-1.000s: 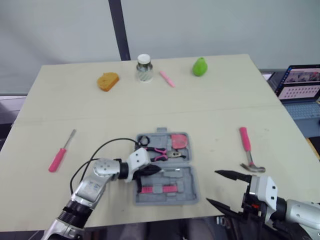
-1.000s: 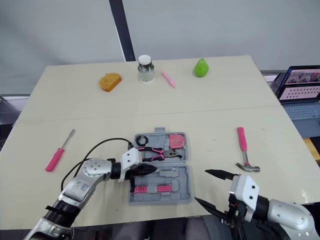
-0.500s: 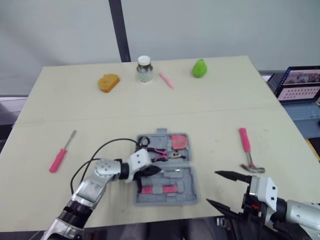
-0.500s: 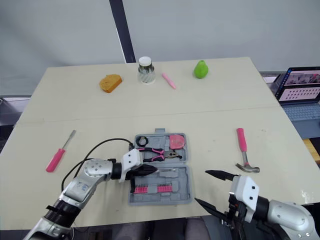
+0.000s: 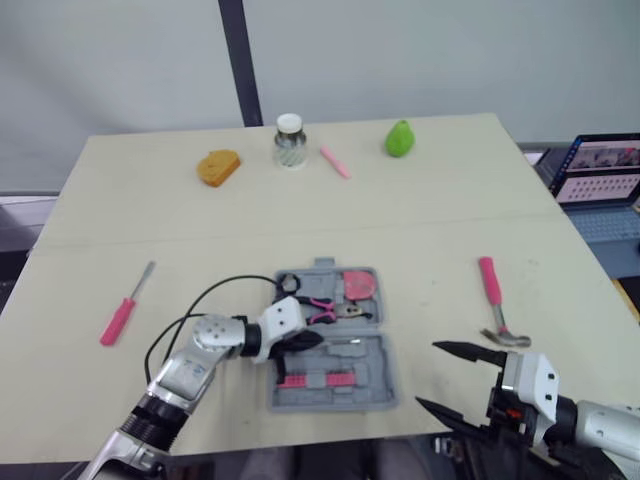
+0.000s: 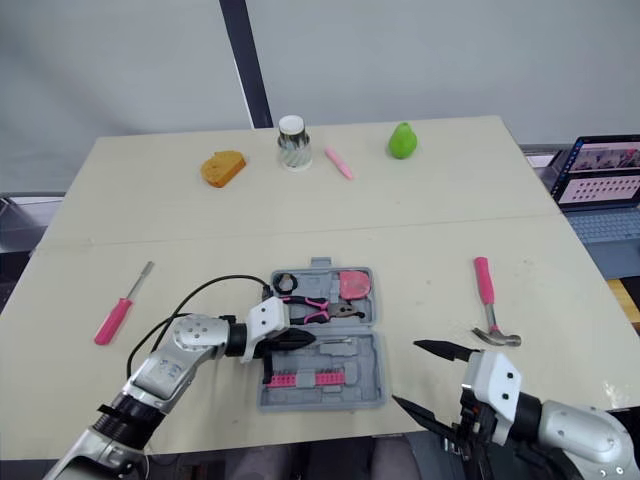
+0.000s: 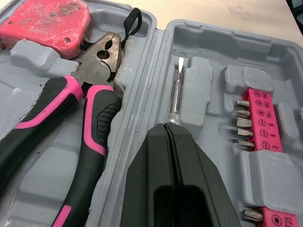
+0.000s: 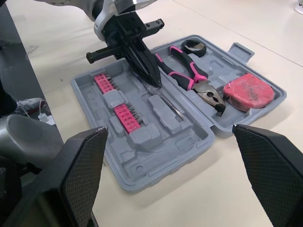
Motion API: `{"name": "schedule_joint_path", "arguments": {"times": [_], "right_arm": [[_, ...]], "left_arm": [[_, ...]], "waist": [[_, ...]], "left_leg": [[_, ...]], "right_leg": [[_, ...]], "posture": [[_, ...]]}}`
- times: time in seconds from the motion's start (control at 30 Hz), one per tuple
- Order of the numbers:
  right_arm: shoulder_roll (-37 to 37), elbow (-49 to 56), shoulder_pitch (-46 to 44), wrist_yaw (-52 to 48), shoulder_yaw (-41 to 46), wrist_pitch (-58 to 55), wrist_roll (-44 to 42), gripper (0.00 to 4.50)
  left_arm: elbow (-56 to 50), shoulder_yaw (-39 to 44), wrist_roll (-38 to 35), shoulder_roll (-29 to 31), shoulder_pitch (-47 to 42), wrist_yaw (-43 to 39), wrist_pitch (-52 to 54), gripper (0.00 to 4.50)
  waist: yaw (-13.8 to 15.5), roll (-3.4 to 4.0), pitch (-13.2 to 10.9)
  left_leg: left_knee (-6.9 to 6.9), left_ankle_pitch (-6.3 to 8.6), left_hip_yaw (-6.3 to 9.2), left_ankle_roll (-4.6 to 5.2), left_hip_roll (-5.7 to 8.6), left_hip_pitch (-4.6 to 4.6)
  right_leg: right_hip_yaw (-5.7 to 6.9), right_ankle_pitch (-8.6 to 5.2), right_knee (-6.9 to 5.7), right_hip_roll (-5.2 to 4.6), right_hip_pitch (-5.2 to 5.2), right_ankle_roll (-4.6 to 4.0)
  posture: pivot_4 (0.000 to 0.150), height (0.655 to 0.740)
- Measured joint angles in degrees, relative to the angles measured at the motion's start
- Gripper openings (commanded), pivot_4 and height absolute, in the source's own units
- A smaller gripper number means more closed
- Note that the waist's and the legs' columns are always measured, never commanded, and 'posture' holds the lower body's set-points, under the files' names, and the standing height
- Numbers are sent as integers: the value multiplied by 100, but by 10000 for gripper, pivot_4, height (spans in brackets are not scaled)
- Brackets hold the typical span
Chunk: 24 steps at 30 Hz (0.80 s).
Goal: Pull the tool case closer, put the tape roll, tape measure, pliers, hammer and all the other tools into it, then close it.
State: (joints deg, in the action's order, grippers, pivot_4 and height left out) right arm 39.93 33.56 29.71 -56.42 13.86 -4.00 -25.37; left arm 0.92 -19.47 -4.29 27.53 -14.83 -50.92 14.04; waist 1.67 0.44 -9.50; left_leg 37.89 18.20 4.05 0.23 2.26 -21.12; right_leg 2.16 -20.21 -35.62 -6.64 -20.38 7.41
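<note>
- Tool case (image 6: 360, 368) open at lower centre, tape measure (image 6: 352, 284) and pliers (image 6: 318, 306) seated.
- Left gripper (image 6: 310, 341) clenched, tip likely pressing small screwdriver (image 7: 176, 90) into slot.
- Right gripper (image 6: 404, 372) spread wide, lower right, ready for hammer (image 6: 488, 300).

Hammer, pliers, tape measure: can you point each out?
Hammer (image 6: 484, 285): right eye view, pink handle.
Pliers (image 7: 97, 118): left wrist view, both handles.
Tape measure (image 8: 248, 92): right wrist view, red casing.
</note>
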Motion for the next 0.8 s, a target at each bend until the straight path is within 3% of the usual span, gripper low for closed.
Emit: {"name": "schedule_joint_path", "arguments": {"times": [0.8], "right_arm": [[9, 1, -82, -2, 0, -3, -7, 45000]], "left_arm": [[119, -68, 40, -101, 141, 206, -237, 462]], "waist": [[3, 32, 44]], "left_leg": [[-1, 8, 0, 8, 5, 10]], "right_leg": [[-92, 0, 11, 6, 8, 0]], "posture": [[1500, 7391]]}}
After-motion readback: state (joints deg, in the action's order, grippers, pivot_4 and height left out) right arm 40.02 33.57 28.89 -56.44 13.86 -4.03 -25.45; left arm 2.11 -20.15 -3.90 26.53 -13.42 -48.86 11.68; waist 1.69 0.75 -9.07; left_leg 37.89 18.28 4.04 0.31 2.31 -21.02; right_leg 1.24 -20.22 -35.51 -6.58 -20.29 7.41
